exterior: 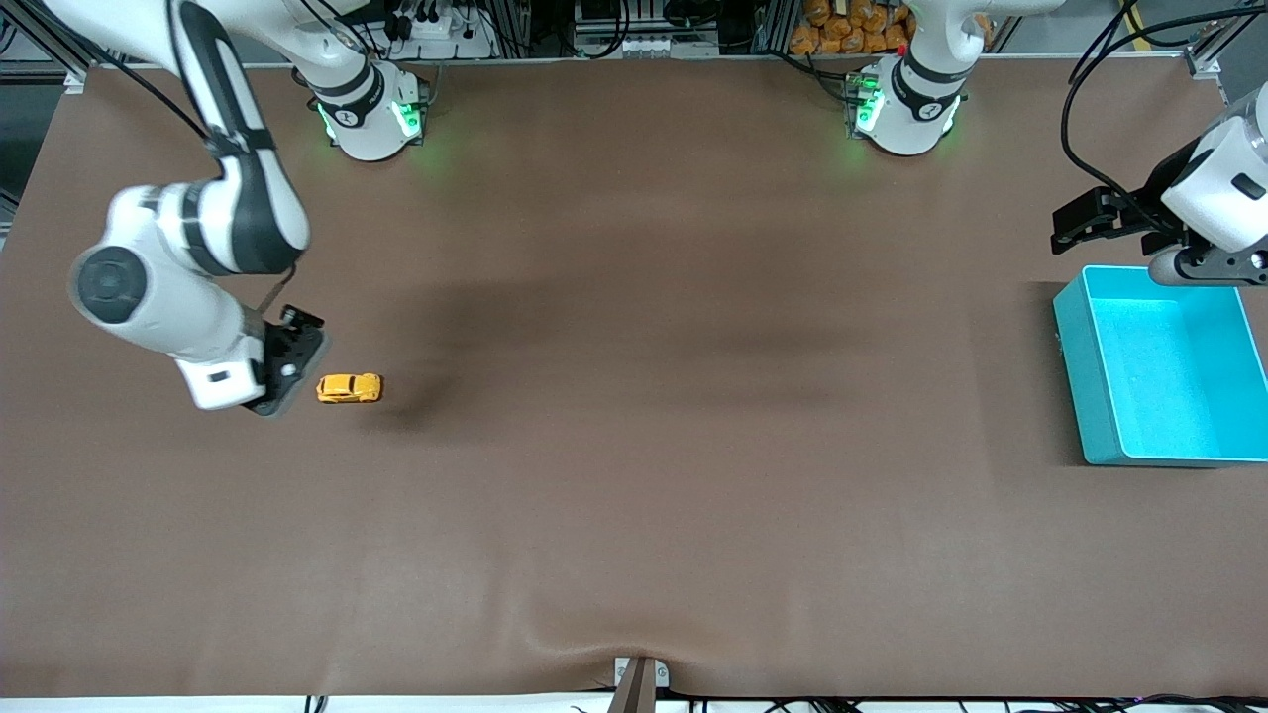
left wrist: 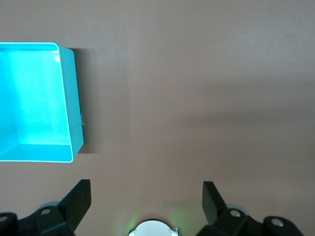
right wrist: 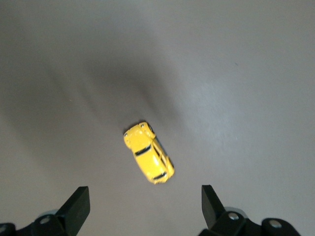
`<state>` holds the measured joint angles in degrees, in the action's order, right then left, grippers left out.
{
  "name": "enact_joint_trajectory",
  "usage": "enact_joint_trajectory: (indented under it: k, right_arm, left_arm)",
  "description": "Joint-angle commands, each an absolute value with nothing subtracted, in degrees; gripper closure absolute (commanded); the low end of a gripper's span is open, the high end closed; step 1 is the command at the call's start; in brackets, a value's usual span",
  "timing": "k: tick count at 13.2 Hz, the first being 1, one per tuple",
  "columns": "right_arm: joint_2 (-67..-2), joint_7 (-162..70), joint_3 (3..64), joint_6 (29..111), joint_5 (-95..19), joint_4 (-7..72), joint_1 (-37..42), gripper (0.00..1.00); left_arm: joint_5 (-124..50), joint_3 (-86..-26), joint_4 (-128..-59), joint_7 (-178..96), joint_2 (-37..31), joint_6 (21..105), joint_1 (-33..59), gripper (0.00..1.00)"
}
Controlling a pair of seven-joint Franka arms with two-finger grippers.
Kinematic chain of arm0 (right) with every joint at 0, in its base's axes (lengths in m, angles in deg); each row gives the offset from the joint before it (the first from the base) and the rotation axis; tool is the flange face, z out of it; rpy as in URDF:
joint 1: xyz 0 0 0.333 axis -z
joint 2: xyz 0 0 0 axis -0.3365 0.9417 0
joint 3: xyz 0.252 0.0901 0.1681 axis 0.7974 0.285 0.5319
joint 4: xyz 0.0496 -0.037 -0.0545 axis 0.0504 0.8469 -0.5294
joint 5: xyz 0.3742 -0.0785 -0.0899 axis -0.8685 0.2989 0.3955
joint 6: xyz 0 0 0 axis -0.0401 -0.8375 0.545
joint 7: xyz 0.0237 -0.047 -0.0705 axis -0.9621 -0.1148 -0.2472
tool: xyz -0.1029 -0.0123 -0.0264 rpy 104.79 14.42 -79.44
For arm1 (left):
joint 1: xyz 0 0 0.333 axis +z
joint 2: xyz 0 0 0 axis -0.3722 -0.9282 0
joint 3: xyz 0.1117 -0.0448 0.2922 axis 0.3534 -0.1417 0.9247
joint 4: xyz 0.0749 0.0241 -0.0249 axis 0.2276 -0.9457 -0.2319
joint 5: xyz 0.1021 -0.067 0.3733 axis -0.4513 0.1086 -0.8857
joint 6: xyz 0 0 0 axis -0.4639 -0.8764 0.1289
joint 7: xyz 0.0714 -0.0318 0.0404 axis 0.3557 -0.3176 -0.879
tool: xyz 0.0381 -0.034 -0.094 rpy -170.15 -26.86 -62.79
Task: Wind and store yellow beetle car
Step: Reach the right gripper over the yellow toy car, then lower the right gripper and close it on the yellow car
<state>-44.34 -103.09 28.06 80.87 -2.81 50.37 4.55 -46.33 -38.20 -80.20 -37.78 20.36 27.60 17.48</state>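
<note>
The yellow beetle car (exterior: pixel 349 388) stands on the brown table toward the right arm's end. My right gripper (exterior: pixel 297 361) hangs open and empty just beside it. In the right wrist view the car (right wrist: pixel 148 159) lies on its wheels, slanted, just ahead of the gap between the open fingers of the right gripper (right wrist: pixel 145 201). My left gripper (exterior: pixel 1068 230) is open and empty, up in the air beside the turquoise bin (exterior: pixel 1075 366). In the left wrist view the left gripper (left wrist: pixel 146 196) is over bare table and the bin (left wrist: pixel 74 98) looks empty.
The two arm bases (exterior: pixel 369 114) (exterior: pixel 906 109) stand along the table edge farthest from the front camera. The brown cover has a raised fold (exterior: pixel 634 649) at the nearest edge. The right arm's elbow (exterior: pixel 149 287) hangs over its end of the table.
</note>
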Motion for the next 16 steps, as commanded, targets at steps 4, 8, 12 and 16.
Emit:
enact_joint_trajectory:
  k: [4, 8, 12, 16]
  right_arm:
    - [-37.3, -121.4, 27.8, 87.3, -4.7, 52.7, 5.1, 0.00]
    - [-35.0, -127.7, 27.9, 92.2, -4.7, 53.8, 5.7, 0.00]
    - [-34.6, -128.4, 28.0, 94.4, -4.8, 55.7, 5.7, 0.00]
    - [-34.5, -128.4, 28.0, 95.8, -4.8, 57.1, 5.6, 0.04]
  left_arm:
    - [-46.1, -37.7, -79.9, -37.7, 20.5, 27.0, 17.5, 0.00]
    - [-46.0, -37.7, -79.9, -37.7, 20.4, 27.0, 17.4, 0.00]
    - [-46.1, -37.7, -79.9, -37.8, 20.4, 27.7, 17.5, 0.00]
    - [-46.1, -37.1, -79.9, -37.8, 20.4, 27.9, 17.4, 0.00]
